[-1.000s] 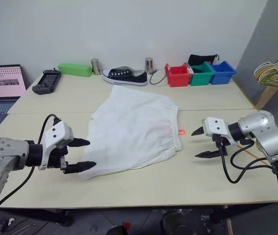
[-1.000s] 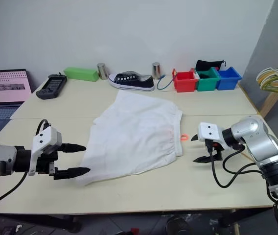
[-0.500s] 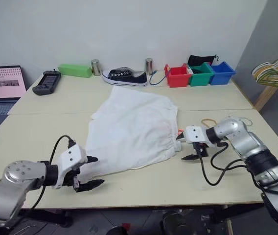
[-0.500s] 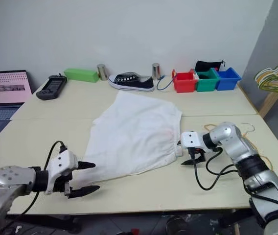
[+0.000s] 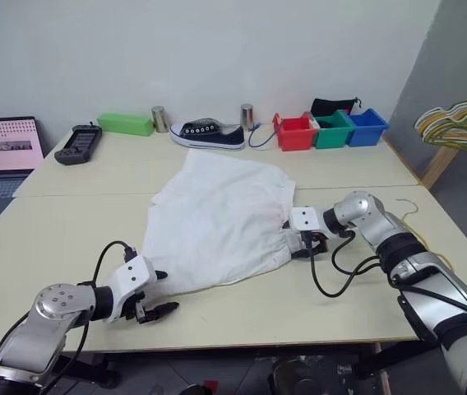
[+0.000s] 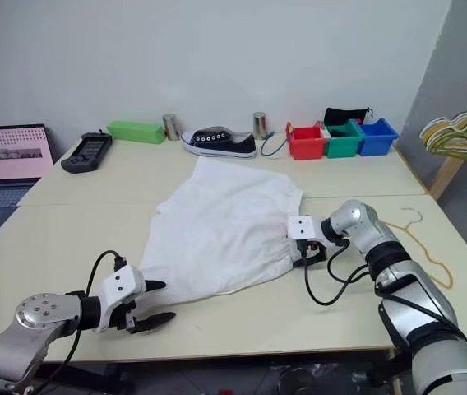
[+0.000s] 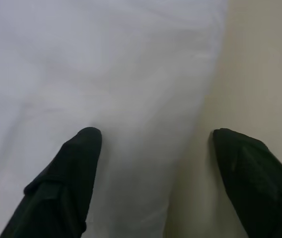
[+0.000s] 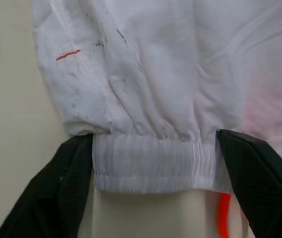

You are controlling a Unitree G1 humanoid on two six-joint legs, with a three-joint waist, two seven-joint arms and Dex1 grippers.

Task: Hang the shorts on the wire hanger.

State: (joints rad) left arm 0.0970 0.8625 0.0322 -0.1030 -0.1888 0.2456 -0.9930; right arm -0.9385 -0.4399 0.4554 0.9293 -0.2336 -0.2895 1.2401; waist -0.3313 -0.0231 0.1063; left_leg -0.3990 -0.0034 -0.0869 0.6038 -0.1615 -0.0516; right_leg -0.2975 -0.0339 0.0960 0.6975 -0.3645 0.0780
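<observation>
Nearest me, my left gripper (image 5: 158, 292) sits low at the near corner of the shorts (image 5: 221, 218). Its fingers are spread: one fingertip (image 7: 84, 144) rests on the white cloth, the other stands over bare table (image 5: 53, 239) just past the hem. That straddle suits a pinch on the edge; nothing is pinched yet.

The shorts lie flat and spread across the middle of the table, waistband toward my right side, which leaves both ends open to a grasp.

My right gripper (image 5: 299, 239) is at that waistband. Its fingers stand apart with the gathered elastic (image 8: 153, 163) between them, one at either side of the band, not closed on it.

Farther right, the wire hanger (image 6: 418, 239) lies flat on the table, well apart from the shorts and untouched. I judge the lift comes first, the hanger after.
</observation>
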